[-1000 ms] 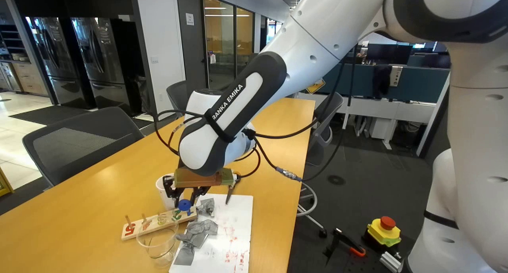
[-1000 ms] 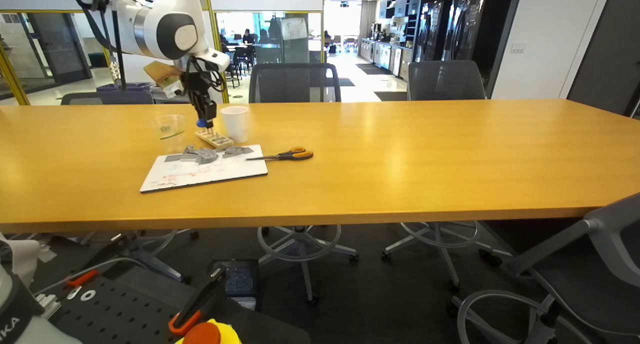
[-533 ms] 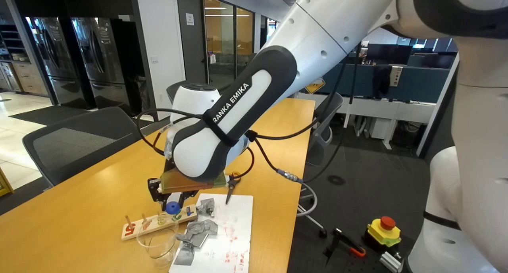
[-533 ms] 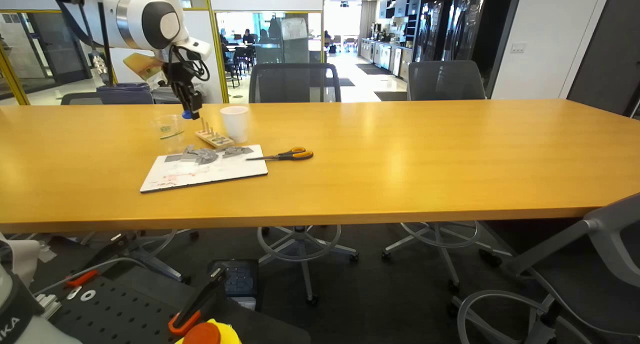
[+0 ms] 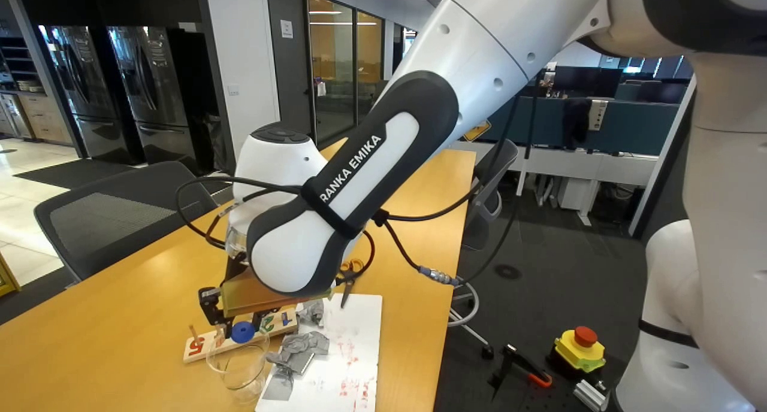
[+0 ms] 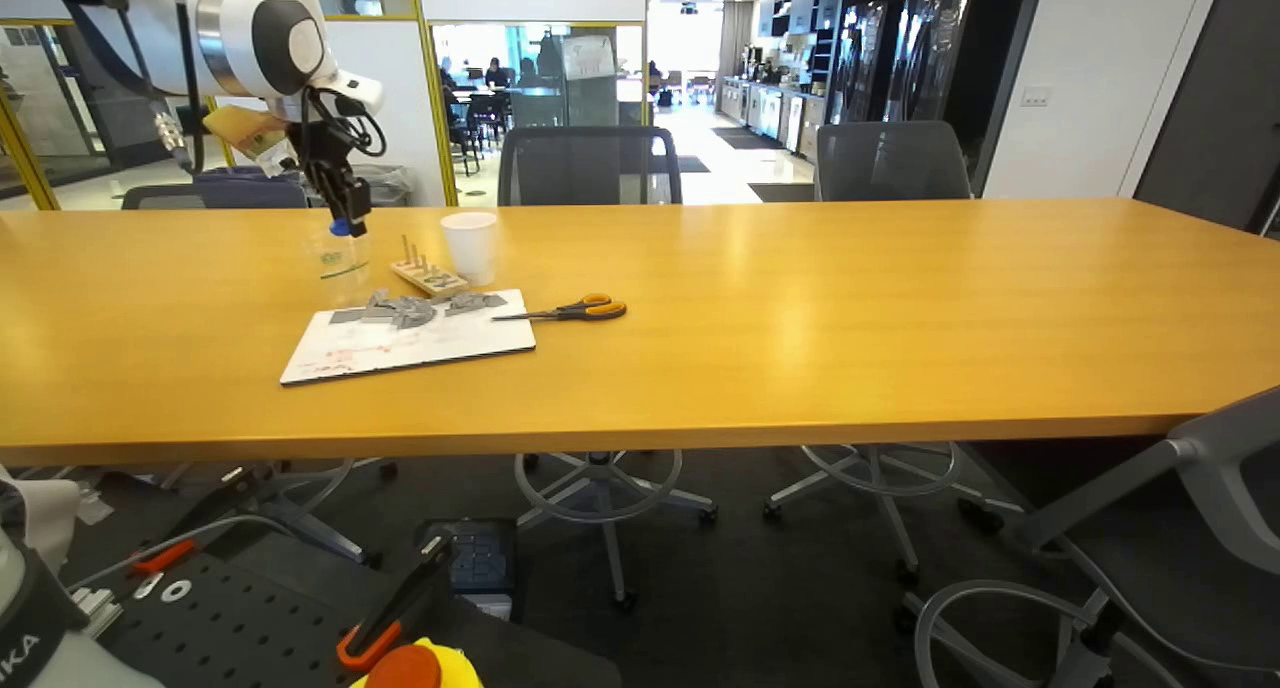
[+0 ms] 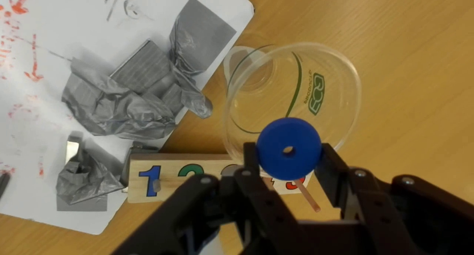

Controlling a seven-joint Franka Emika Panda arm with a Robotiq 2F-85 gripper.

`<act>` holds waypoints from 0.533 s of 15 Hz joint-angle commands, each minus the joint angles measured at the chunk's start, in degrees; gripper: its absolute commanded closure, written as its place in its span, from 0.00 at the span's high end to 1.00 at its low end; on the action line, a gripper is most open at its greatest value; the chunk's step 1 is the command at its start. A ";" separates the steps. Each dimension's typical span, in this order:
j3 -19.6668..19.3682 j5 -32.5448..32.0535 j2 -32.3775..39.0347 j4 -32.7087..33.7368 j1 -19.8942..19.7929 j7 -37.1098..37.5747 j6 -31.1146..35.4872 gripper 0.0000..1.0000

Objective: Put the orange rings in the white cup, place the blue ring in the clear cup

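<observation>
over the rim of the clear cup [image 7: 340, 95], the blue ring [image 7: 286, 136] is pinched between the jaws; contact with the cup can't be told. white cup [image 6: 470, 250] is seen upright on the table [image 6: 850, 313], beside the peg board [image 6: 437, 282], in an exterior view. whiteboard [image 6: 440, 346] is partly covered by crumpled grey strips [image 6: 402, 311]; scissors [image 6: 578, 312] are laid with tips over its edge.

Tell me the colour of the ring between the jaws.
Plain blue; the ring shows best in the wrist view.
</observation>
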 commanded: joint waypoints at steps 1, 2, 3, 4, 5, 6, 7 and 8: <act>0.21 -2.49 -0.51 0.58 0.83 2.67 -0.09 0.19; 0.36 -2.60 -0.39 0.72 0.84 2.76 -0.23 0.19; 0.49 -2.62 -0.32 0.75 0.83 2.83 -0.26 0.19; 0.56 -2.65 -0.25 0.81 0.86 2.82 -0.29 0.19; 0.59 -2.69 -0.20 0.92 0.88 2.86 -0.66 0.68; 0.71 -2.71 -0.11 1.07 0.83 2.51 -1.14 0.69; 0.69 -2.92 -0.14 1.20 0.88 2.50 -2.03 0.74; 0.65 -3.31 -0.33 1.22 0.88 2.31 -2.88 0.83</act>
